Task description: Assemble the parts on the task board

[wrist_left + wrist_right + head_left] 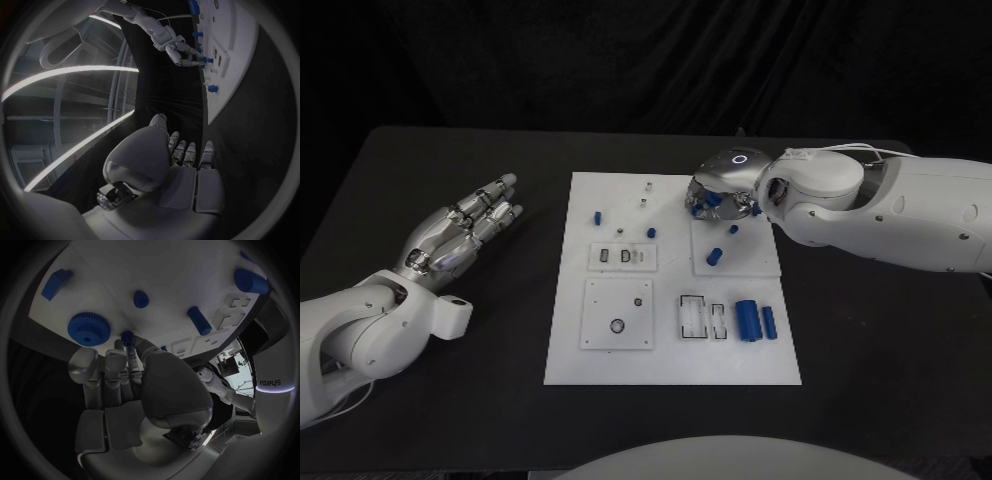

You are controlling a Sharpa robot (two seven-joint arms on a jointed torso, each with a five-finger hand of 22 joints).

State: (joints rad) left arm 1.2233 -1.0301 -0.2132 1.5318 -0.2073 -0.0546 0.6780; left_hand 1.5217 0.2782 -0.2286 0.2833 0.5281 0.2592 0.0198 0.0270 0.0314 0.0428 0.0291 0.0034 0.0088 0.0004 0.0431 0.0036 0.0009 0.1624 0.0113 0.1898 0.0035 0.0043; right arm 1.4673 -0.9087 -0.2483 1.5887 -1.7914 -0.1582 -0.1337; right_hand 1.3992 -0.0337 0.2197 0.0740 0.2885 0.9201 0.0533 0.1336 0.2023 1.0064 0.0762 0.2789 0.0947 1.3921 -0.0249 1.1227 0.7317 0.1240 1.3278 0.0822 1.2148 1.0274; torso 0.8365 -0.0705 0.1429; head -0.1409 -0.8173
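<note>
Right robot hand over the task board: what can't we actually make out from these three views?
- Head view: the right robot hand covers the blue parts under it; its hold on any is hidden by the wrist.
- Right wrist view: fingertips meet a small blue peg; whether pinched or only touched is unclear.
- Head view: small pieces at the task board's far edge are too small to identify.
- Left wrist view: the left robot hand shows from behind only.

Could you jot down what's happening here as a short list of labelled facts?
Setting: white task board on a black table
Left hand: off the board, fingers straight, holding nothing
Right hand: over the board's far right part, fingertips at a small blue peg; whether it grips is unclear
Nearby part: blue gear
Loose parts: blue cylinders near right
</note>
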